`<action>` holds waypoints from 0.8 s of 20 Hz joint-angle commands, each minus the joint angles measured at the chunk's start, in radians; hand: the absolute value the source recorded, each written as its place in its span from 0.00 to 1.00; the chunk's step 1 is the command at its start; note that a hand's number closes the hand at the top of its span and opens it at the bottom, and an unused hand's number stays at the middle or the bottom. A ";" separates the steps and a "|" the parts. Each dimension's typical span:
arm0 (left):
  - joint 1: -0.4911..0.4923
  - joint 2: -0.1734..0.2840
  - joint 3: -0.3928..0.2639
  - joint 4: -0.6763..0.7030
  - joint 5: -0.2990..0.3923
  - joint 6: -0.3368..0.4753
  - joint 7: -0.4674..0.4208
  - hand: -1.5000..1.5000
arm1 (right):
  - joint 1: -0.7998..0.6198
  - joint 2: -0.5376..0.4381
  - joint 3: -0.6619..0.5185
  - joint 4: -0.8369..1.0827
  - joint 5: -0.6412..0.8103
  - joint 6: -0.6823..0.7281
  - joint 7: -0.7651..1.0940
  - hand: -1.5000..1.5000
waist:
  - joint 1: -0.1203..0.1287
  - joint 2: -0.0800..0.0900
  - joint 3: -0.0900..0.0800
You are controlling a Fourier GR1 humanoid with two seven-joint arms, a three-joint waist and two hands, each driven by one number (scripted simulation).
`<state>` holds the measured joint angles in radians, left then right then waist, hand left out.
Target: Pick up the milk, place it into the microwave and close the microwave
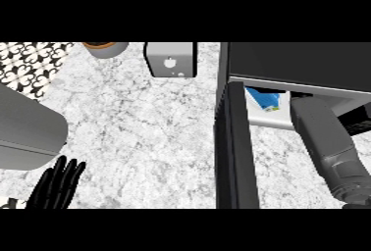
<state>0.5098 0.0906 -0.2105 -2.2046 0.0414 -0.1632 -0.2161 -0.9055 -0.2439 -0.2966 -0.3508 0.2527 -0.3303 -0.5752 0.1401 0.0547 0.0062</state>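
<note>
The milk [265,100], a blue and white carton, lies inside the open microwave [304,63] at the upper right, near the left of its cavity. The microwave's dark door [235,147] swings out toward me, seen edge-on. My right forearm [326,142] reaches into the cavity just right of the milk. Only a dark part of my right hand [358,120] shows inside the microwave, apart from the carton. My left hand [58,181] rests open at the lower left, fingers up.
A grey toaster-like appliance [171,59] stands at the back centre, with a brown-rimmed cup [105,48] to its left. A large grey rounded object [25,130] sits at the left edge. Patterned tiles [29,61] fill the upper left corner.
</note>
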 commanded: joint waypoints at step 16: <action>-0.091 -0.053 -0.085 0.065 -0.076 0.045 0.074 0.00 | 0.004 0.025 -0.085 0.184 -0.068 0.191 -0.225 0.00 | -0.083 -0.026 -0.002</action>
<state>0.4665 0.0436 -0.3023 -2.1724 -0.0422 -0.1186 -0.1697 -0.9129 -0.2283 -0.3708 -0.1862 0.1989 -0.2062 -0.7588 0.0777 0.0350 0.0046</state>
